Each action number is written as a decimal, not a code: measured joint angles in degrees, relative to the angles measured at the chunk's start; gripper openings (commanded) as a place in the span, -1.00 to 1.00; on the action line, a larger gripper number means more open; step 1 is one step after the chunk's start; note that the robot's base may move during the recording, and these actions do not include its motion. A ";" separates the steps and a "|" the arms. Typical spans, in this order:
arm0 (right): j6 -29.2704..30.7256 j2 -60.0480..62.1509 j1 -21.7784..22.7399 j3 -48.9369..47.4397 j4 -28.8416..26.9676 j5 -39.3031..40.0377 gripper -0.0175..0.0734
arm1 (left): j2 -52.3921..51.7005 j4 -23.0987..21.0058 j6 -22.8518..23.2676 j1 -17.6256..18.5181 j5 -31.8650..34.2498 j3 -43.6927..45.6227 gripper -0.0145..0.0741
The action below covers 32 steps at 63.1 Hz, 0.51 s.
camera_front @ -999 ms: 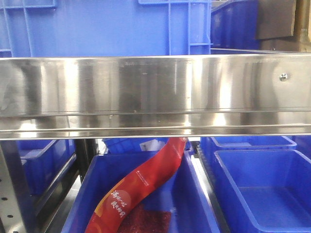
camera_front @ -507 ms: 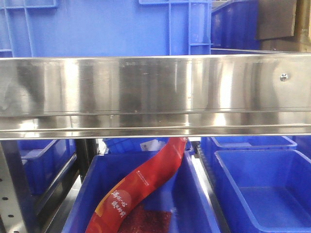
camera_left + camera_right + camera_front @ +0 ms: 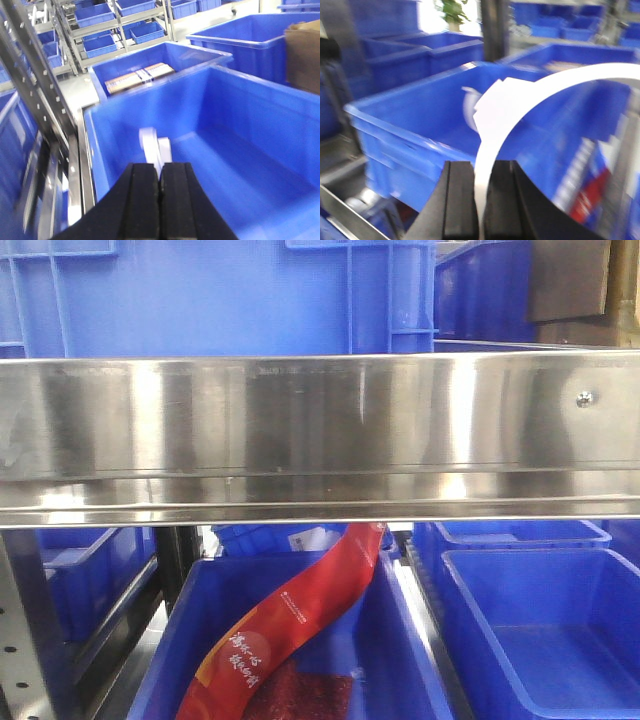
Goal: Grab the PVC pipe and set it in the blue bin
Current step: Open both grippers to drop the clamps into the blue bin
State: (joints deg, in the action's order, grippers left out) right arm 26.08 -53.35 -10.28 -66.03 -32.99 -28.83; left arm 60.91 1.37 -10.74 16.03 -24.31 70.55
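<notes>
**Right arm holds pipe over bin; left arm holds nothing**

Your front view is mostly blocked by a steel shelf rail point(image 3: 320, 430). Below it, one blue tote point(image 3: 390, 640) contains a long red printed package point(image 3: 300, 625) leaning from the lower left up to the rear edge. Beside it on the right sits a second tote point(image 3: 540, 630); nothing is visible inside it from this angle.

On your right wrist view, the right gripper point(image 3: 481, 200) has its black fingers closed on one end of the PVC pipe point(image 3: 530, 95). The white band rises from the jaws and arcs off to the right, in front of a large blue bin point(image 3: 410, 120). The frame is blurred.

On your left wrist view, the left gripper point(image 3: 160, 195) is shut on nothing; a thin white piece point(image 3: 152, 145) is beyond the fingertips in a deep blue container point(image 3: 240, 145). What that piece is cannot be told. A neighbouring tote behind holds a banded flat carton point(image 3: 137, 77).
</notes>
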 measured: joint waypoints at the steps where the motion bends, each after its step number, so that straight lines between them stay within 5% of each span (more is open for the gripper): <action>1: 0.14 -0.72 -0.36 -0.42 0.00 0.14 -0.95 | -0.60 0.00 0.00 0.00 -0.01 -0.64 -0.92; 32: 5.99 -20.60 -6.55 -16.45 -0.38 3.43 -0.95 | -20.26 0.44 3.20 0.00 1.48 -16.74 -0.92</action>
State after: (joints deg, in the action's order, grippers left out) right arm 32.07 -73.94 -16.83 -82.48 -33.37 -25.40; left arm 40.65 1.81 -7.54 16.03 -22.83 53.81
